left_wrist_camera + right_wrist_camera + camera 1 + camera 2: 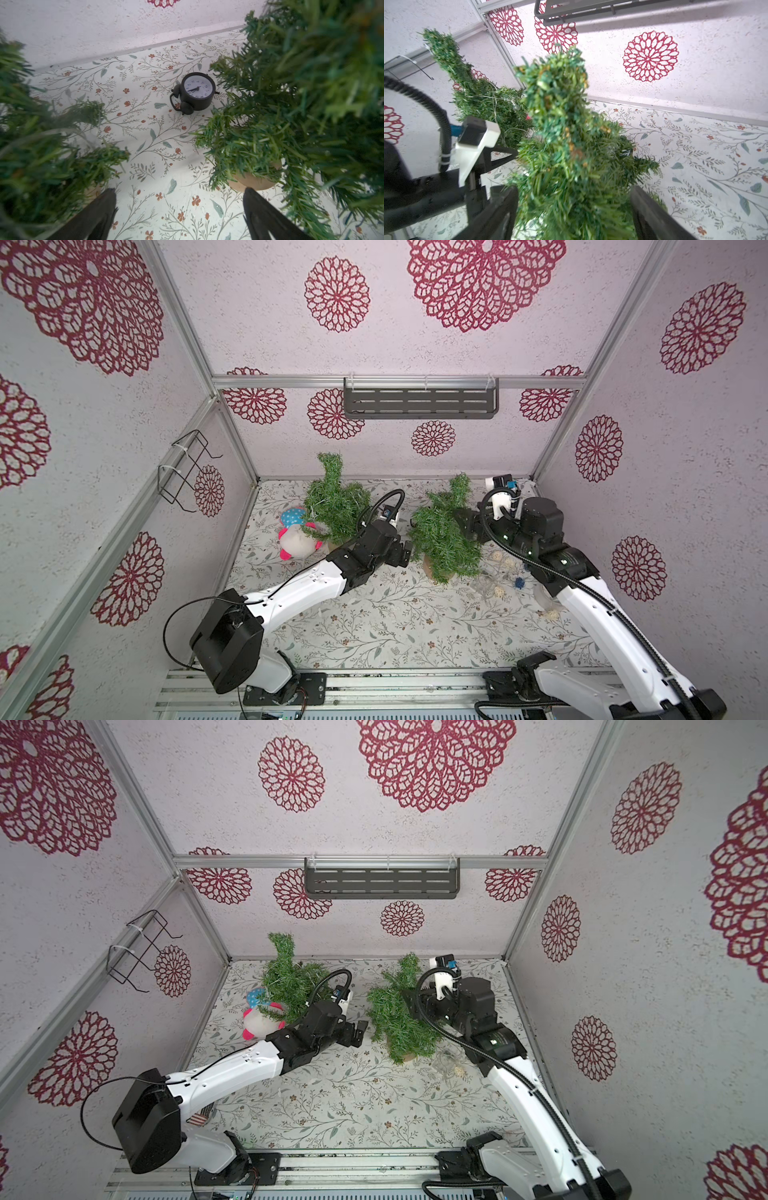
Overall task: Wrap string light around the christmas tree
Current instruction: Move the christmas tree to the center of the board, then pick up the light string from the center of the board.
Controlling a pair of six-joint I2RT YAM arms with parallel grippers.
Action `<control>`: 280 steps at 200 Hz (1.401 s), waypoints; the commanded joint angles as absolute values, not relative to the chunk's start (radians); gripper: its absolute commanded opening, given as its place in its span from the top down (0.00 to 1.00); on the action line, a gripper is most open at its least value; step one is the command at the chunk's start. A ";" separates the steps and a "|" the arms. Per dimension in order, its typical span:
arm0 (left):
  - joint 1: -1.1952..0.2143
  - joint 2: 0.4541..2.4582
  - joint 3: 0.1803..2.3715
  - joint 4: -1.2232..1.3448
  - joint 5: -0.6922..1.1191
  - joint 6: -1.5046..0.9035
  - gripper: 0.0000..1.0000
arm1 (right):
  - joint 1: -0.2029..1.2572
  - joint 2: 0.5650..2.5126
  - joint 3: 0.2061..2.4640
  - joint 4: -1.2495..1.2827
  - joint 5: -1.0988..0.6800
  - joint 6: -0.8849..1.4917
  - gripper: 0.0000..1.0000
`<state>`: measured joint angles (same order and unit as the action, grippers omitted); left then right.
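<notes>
Right hand (pixel 572 190) was spread, jaws straddling the christmas tree (pixel 560 124), pinching nothing. Left hand (pixel 178 216) was spread and empty, just beside that tree. String light (pixel 515 106) lay draped on the second tree (pixel 477 99), beyond the left hand. Left arm judged nearer.

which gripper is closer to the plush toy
Left. The left gripper sits just past the tree beside the plush toy; the right gripper straddles the other tree, farther off.

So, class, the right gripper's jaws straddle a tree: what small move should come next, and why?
Probably back the right gripper off the tree: its jaws stand open astride the foliage, gripping nothing, so it does no work there.
</notes>
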<state>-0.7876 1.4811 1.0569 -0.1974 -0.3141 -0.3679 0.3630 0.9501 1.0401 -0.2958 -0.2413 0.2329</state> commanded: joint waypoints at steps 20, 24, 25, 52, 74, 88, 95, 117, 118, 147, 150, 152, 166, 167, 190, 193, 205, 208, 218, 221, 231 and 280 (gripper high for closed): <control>-0.773 1.475 1.105 -0.267 -0.312 -0.414 0.01 | 0.345 0.792 0.895 -0.489 -0.104 0.453 0.19; -0.773 1.473 1.102 -0.261 -0.306 -0.412 0.02 | 0.339 0.780 0.877 -0.509 -0.083 0.474 0.20; -0.773 1.472 1.102 -0.259 -0.304 -0.412 0.03 | 0.338 0.777 0.874 -0.512 -0.079 0.479 0.20; -0.773 1.434 1.070 -0.214 -0.290 -0.406 0.07 | 0.288 0.745 0.775 -0.593 -0.016 0.584 0.26; -0.780 1.399 1.044 -0.176 -0.281 -0.390 0.09 | 0.230 0.793 0.730 -0.614 0.066 0.625 0.28; -0.788 1.396 1.037 -0.167 -0.271 -0.386 0.10 | 0.194 0.853 0.706 -0.592 0.111 0.650 0.27; -0.797 1.398 1.037 -0.166 -0.268 -0.383 0.10 | 0.173 0.885 0.691 -0.566 0.114 0.660 0.26; -0.843 1.396 1.029 -0.148 -0.288 -0.351 0.11 | 0.123 0.959 0.655 -0.465 0.121 0.733 0.26; -0.846 1.395 1.028 -0.146 -0.289 -0.351 0.11 | 0.121 0.961 0.654 -0.459 0.121 0.736 0.26; -0.896 1.405 1.022 -0.115 -0.289 -0.310 0.10 | 0.093 1.047 0.587 -0.283 0.149 0.830 0.27; -0.900 1.409 1.025 -0.116 -0.290 -0.306 0.10 | 0.090 1.061 0.582 -0.263 0.146 0.837 0.27; -0.902 1.410 1.027 -0.116 -0.290 -0.303 0.10 | 0.087 1.071 0.577 -0.247 0.142 0.841 0.27; -0.920 1.420 1.040 -0.124 -0.291 -0.286 0.11 | 0.072 1.147 0.565 -0.169 0.133 0.863 0.29; -0.921 1.420 1.040 -0.123 -0.291 -0.285 0.11 | 0.071 1.153 0.565 -0.165 0.134 0.863 0.29; -0.949 1.412 1.033 -0.111 -0.296 -0.259 0.10 | 0.063 1.232 0.556 -0.062 0.139 0.868 0.38; -0.952 1.409 1.032 -0.111 -0.297 -0.257 0.10 | 0.063 1.236 0.552 -0.049 0.135 0.868 0.41; -0.957 1.394 1.020 -0.112 -0.307 -0.238 0.11 | 0.057 1.249 0.532 0.003 0.106 0.861 0.51; -0.956 1.388 1.017 -0.112 -0.314 -0.230 0.11 | 0.055 1.250 0.527 0.013 0.099 0.860 0.54; -0.954 1.364 1.002 -0.120 -0.343 -0.216 0.11 | 0.046 1.237 0.506 0.046 0.071 0.848 0.66; -0.953 1.355 0.997 -0.122 -0.350 -0.212 0.10 | 0.043 1.231 0.499 0.053 0.062 0.841 0.70; -0.948 1.327 0.981 -0.122 -0.352 -0.188 0.11 | 0.033 1.189 0.491 0.051 0.043 0.819 0.79; -0.948 1.237 0.956 -0.075 -0.176 -0.179 0.14 | 0.021 0.906 0.658 -0.212 0.043 0.644 0.93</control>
